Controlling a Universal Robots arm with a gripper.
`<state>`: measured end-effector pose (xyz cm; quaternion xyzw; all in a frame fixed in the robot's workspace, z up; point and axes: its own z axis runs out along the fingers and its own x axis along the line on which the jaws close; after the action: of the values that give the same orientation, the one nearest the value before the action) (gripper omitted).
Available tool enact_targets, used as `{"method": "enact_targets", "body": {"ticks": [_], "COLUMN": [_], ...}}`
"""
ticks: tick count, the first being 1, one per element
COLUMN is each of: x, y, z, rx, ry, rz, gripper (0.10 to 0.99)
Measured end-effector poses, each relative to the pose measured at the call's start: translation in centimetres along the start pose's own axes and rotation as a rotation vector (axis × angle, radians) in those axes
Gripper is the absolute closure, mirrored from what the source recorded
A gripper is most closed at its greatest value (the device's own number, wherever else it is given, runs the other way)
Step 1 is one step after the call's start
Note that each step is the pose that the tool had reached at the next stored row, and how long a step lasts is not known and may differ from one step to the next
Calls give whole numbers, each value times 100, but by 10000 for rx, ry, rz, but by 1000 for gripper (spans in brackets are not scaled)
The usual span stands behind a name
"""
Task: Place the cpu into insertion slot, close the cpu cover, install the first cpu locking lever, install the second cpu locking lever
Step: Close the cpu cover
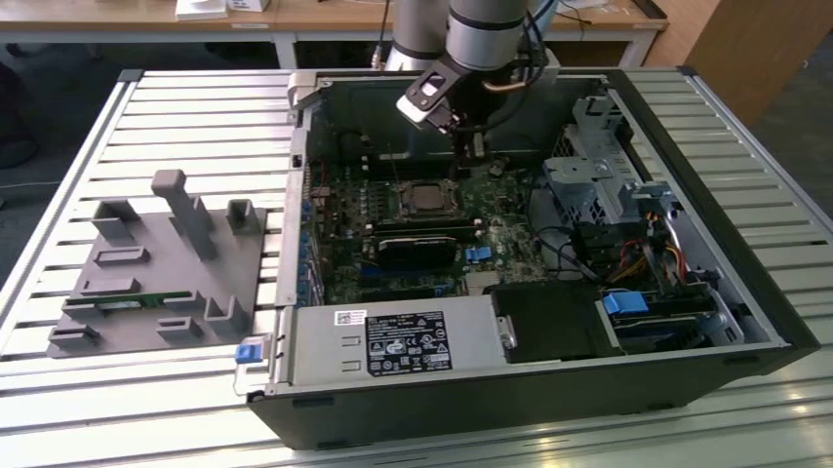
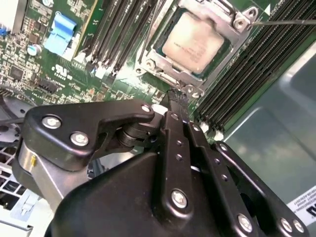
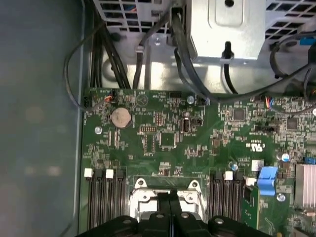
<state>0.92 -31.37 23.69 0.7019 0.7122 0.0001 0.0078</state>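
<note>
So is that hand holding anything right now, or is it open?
Hand: closed, fingers pressed together, nothing visible between them; its tip is close to the cpu cover.

The cpu (image 2: 195, 42) lies within the cpu cover (image 2: 170, 74), between two banks of memory slots (image 2: 116, 29), on the motherboard (image 2: 59, 69).
</note>
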Motion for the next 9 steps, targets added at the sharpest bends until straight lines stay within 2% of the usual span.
{"method": "enact_targets", "body": {"ticks": [4, 9], "x": [1, 1], "y": [-8, -61], "z": [64, 80], "rx": [6, 9], "ry": [0, -4], "rz": [0, 0], "gripper": [965, 965]}}
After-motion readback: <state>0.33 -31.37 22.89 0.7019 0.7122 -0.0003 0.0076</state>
